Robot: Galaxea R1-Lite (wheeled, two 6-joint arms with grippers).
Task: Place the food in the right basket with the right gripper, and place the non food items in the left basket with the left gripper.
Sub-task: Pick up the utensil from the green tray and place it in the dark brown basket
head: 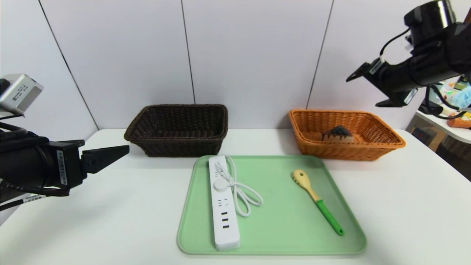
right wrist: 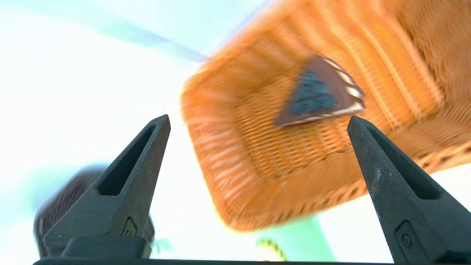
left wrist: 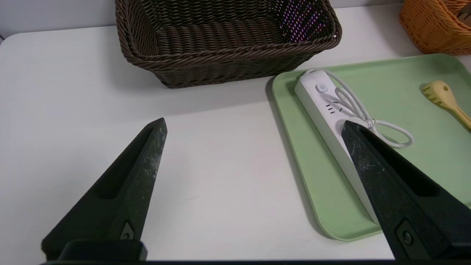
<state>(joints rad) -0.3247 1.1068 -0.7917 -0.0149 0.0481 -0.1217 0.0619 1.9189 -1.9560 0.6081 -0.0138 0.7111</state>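
Observation:
The food, a chocolate cake slice (head: 337,134) (right wrist: 316,92), lies inside the orange right basket (head: 386,129) (right wrist: 257,165). My right gripper (head: 364,91) (right wrist: 258,118) hangs high above that basket, open with nothing between its fingers. The white power strip (head: 222,209) (left wrist: 320,99) with its coiled cord and the yellow pasta spoon (head: 318,200) (left wrist: 441,97) with a green handle lie on the green tray (head: 287,228). The dark brown left basket (head: 176,143) (left wrist: 220,55) holds nothing. My left gripper (head: 110,156) (left wrist: 254,124) hovers over the table left of the tray, open and holding nothing.
The green tray (left wrist: 331,191) sits at the table's front centre, with both baskets behind it against the white wall. A side table with clutter (head: 456,121) stands past the table's right edge.

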